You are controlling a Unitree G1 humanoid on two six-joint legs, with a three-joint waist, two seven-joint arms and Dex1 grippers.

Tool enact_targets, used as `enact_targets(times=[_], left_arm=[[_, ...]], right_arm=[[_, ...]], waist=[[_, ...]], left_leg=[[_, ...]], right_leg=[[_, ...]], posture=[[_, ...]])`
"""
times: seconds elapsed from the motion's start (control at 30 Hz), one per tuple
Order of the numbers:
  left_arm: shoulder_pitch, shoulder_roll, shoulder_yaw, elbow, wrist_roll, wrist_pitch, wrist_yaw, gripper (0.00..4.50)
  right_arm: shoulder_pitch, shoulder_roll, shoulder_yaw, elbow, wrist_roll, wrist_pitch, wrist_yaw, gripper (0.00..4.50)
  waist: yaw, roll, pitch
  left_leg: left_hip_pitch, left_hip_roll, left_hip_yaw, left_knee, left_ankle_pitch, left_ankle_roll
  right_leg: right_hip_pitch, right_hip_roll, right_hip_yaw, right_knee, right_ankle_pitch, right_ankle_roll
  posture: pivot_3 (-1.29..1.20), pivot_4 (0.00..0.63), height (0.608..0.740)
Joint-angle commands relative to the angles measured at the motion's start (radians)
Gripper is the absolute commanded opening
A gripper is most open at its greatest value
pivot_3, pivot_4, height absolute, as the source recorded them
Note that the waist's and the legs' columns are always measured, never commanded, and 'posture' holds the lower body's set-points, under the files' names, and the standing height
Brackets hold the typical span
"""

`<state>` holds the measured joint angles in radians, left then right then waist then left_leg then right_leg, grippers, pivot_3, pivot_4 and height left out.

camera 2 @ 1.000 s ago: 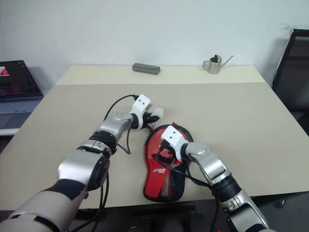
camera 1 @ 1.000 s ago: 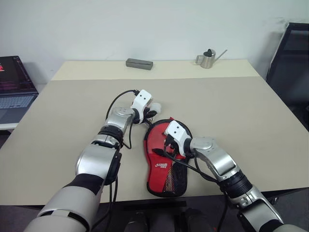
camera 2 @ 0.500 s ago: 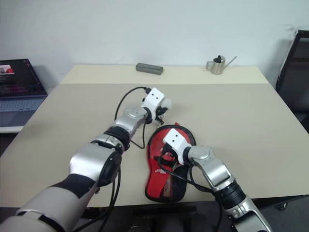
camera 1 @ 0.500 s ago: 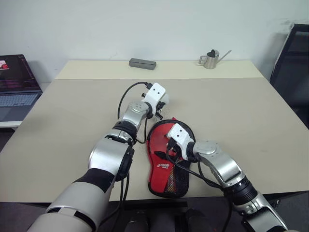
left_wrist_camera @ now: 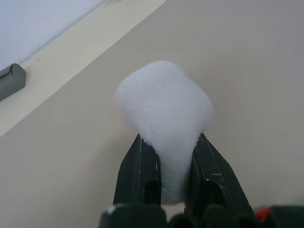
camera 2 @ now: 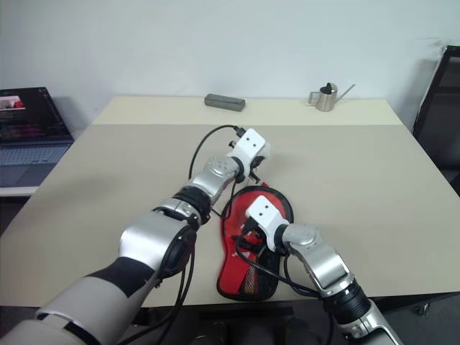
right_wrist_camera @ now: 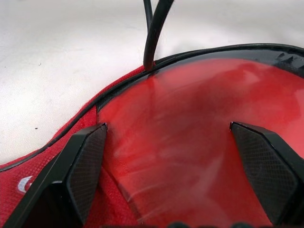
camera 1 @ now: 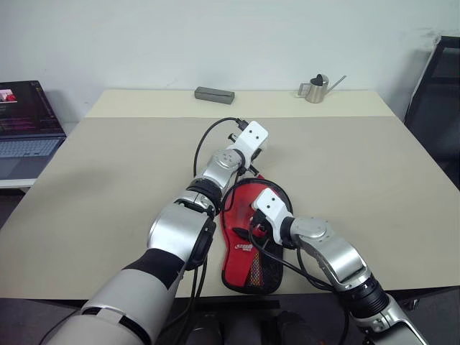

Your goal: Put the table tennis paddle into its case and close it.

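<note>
Lying near the front edge of the beige table, the case is seen red side up, its mesh pocket and white lettering toward the robot. The glossy red face of the table tennis paddle is seen inside the case's round end, bordered by the black zipper edge; how deep the paddle sits cannot be told.

The right gripper is held over that round end with its fingers spread wide, one on each side of the red face, and nothing is gripped.

The left gripper is held just beyond the case's far end, closed tight on a white fluffy pad.

A grey block and a small metal watering can are set at the table's far edge, well apart.
</note>
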<state>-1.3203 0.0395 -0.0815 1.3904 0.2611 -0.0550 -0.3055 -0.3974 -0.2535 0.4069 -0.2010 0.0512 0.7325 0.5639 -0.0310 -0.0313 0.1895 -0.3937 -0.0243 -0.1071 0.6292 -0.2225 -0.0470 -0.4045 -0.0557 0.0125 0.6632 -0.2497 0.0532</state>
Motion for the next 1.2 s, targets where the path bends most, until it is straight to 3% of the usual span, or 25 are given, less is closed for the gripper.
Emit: enact_targets(times=[0.03, 0.33, 0.67, 1.0, 1.13, 1.2], left_arm=[[-0.039, -0.033, -0.021, -0.02, 0.032, -0.044, -0.003, 0.32], [0.023, -0.078, -0.06, -0.016, 0.068, -0.005, -0.154, 0.32], [0.025, -0.038, -0.015, -0.021, 0.043, 0.027, -0.131, 3.85], [-0.064, 0.073, 0.162, -0.051, -0.107, 0.017, -0.1, 3.85], [-0.085, 0.176, 0.219, -0.086, -0.179, -0.027, -0.207, 3.85], [-0.065, 0.239, 0.231, -0.117, -0.214, -0.039, -0.348, 3.85]], right_arm=[[0.063, -0.012, 0.059, 0.064, -0.015, 0.088, -0.005, 4.5], [0.044, -0.004, 0.047, 0.078, -0.012, 0.088, -0.013, 4.5], [0.019, -0.012, 0.04, 0.112, -0.008, 0.07, -0.004, 4.5], [-0.062, -0.016, 0.023, 0.237, -0.02, 0.003, 0.027, 4.5], [-0.081, -0.017, 0.013, 0.275, -0.02, -0.022, 0.034, 4.5], [-0.091, -0.022, 0.003, 0.291, -0.019, -0.033, 0.04, 4.5]], waist=[[0.0, 0.0, 0.0], [-0.002, 0.008, -0.007], [-0.002, 0.008, -0.008], [-0.005, 0.008, -0.009], [-0.009, 0.008, -0.009], [-0.011, 0.008, -0.009]], left_leg=[[0.0, 0.0, 0.0, 0.0, 0.0, 0.0], [0.0, 0.0, 0.0, 0.0, 0.0, 0.0], [0.001, 0.0, 0.0, 0.0, 0.0, 0.0], [0.002, 0.0, 0.0, 0.0, 0.0, 0.0], [0.003, 0.0, 0.0, 0.0, 0.0, 0.0], [0.003, 0.001, 0.0, 0.0, 0.0, 0.0]], right_leg=[[0.0, 0.0, 0.0, 0.0, 0.0, 0.0], [0.0, 0.0, 0.0, 0.0, 0.0, 0.0], [0.0, 0.0, 0.0, 0.0, 0.0, 0.0], [0.001, 0.0, 0.0, 0.001, 0.001, 0.001], [0.002, 0.0, 0.001, 0.001, 0.001, 0.001], [0.002, 0.0, 0.001, 0.001, 0.001, 0.001]], posture=[[0.0, 0.15, 0.74], [0.0, 0.15, 0.74], [0.0, 0.15, 0.74], [0.0, 0.15, 0.74], [0.0, 0.15, 0.74], [0.0, 0.15, 0.74]])
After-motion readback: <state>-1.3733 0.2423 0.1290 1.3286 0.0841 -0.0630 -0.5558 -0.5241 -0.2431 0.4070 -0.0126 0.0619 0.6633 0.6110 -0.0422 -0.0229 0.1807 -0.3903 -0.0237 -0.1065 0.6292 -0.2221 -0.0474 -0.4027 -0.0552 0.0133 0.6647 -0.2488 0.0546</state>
